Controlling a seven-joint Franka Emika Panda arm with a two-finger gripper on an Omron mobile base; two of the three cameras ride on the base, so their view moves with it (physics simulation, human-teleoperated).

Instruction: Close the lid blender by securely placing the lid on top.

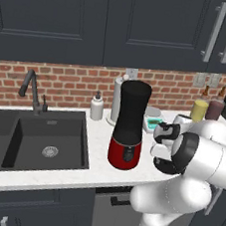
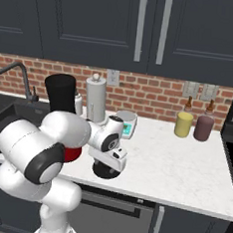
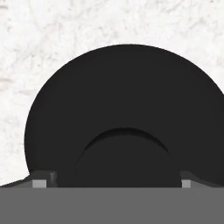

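The lid (image 3: pixel 122 96), a flat black disc with a raised knob, lies on the white marble counter right of the blender. My gripper (image 3: pixel 112 181) is straight above it and very close, its fingertips (image 3: pixel 40 180) standing wide apart on either side of the knob. It is open and holds nothing. From the base cameras the hand covers most of the lid (image 2: pixel 106 172), whose dark edge (image 1: pixel 166 166) peeks out under the wrist. The blender (image 1: pixel 129 124) stands upright with its black jar mouth uncovered; in the right base view my arm hides its red base partly, the jar (image 2: pixel 60 93) rising behind.
A black sink (image 1: pixel 46 142) with a faucet lies left of the blender. A soap bottle (image 1: pixel 96 107), a paper-towel roll (image 2: pixel 95 100) and a small white-and-teal device (image 2: pixel 128 124) stand along the brick wall. Yellow (image 2: pixel 184 124) and dark red (image 2: pixel 204 127) containers stand far right.
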